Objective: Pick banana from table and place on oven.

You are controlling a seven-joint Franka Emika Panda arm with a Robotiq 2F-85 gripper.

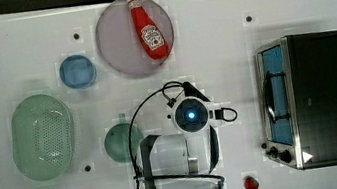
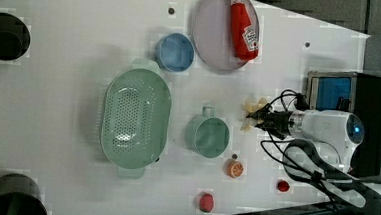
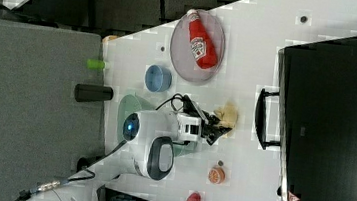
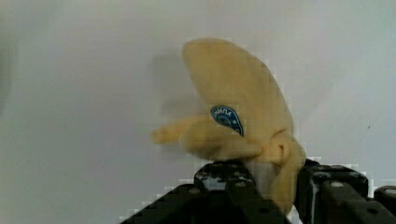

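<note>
Black-fingered and cable-draped, the robot's gripper (image 4: 275, 186) was pictured with its jaws drawn in around the stem end of the small, pale cream-yellow plush banana (image 4: 236, 112), whose soft lobes (one bearing a blue oval sticker) were splayed over the large white tabletop (image 4: 70, 93). The fruit was gripped at its narrowest part, judged the surest hold for a limp toy. It was seen lying low on the table, between a green mug (image 2: 208, 135) and the boxy black-topped toaster oven (image 1: 331, 95), whose flat top was left bare to receive it.
</note>
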